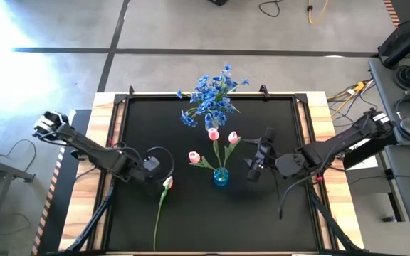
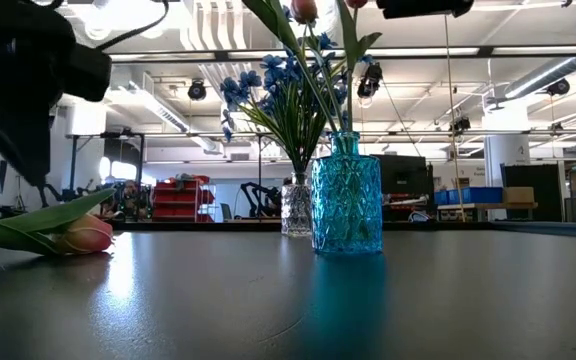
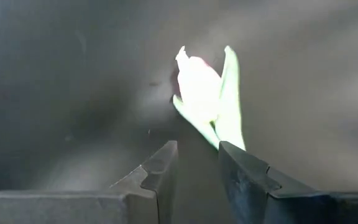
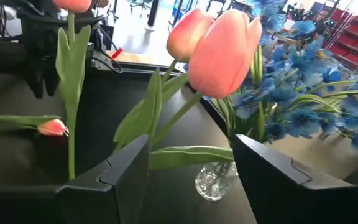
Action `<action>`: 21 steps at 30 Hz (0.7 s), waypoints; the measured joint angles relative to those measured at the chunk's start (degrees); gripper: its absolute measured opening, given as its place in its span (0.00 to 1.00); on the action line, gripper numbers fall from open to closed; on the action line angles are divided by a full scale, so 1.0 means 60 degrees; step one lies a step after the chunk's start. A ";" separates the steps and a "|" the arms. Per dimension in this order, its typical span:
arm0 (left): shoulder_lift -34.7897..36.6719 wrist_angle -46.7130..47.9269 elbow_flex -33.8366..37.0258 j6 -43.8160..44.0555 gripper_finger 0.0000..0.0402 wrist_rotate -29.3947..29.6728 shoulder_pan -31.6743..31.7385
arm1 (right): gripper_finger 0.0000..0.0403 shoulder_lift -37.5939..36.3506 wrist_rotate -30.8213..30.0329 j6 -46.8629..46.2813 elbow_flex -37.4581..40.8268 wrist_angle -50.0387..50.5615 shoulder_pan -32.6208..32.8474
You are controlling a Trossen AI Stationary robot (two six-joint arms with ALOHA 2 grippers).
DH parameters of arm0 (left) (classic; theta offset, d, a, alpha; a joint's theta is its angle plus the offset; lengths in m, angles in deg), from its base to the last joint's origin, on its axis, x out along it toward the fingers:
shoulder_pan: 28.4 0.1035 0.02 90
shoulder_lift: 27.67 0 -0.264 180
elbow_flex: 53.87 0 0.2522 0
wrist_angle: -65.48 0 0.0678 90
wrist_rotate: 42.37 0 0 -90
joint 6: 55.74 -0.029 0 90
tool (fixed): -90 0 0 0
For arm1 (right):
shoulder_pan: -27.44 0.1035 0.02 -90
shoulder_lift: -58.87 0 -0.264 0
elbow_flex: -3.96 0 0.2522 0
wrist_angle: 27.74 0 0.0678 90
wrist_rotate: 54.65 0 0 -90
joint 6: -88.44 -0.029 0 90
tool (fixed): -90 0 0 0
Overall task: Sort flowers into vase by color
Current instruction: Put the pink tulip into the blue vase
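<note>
A blue glass vase (image 1: 221,176) stands mid-table and holds three pink tulips (image 1: 213,133). Behind it a clear vase (image 2: 296,208) holds a spray of blue flowers (image 1: 211,96). Another pink tulip (image 1: 166,183) lies flat on the black mat, its stem running toward the near edge. My left gripper (image 1: 155,165) hovers just left of its bud (image 3: 197,84), open, with nothing between its fingers. My right gripper (image 1: 255,165) stands open to the right of the blue vase, level with the tulip heads. Two buds (image 4: 222,53) and some leaves (image 4: 188,155) show close in front of it.
The black mat (image 1: 283,213) has free room at the near right and the far left. Wooden table strips and black frame rails (image 1: 119,121) run along both sides. In the low view my left arm (image 2: 18,80) looms dark above the lying tulip (image 2: 78,235).
</note>
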 joint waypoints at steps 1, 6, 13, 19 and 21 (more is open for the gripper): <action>-0.0245 0.0195 -0.0170 0.0091 0.26 -0.0081 0.0000 | 0.55 -0.0077 -0.0004 -0.0003 0.0000 0.0126 0.0000; -0.1412 0.0463 -0.0879 0.0339 0.36 -0.0625 0.0002 | 0.55 -0.0282 -0.0025 -0.0172 0.0000 0.0835 0.0000; -0.2696 0.0348 -0.1331 0.0585 0.57 -0.1847 -0.0023 | 0.55 -0.0285 -0.0021 -0.0168 0.0004 0.1250 0.0000; -0.2970 -0.0171 -0.1333 0.0584 0.61 -0.1821 -0.0025 | 0.55 -0.0285 -0.0017 -0.0167 0.0007 0.1380 0.0000; -0.3030 -0.0367 -0.1313 0.0588 0.59 -0.1794 -0.0025 | 0.55 -0.0285 -0.0017 -0.0198 0.0011 0.1474 0.0000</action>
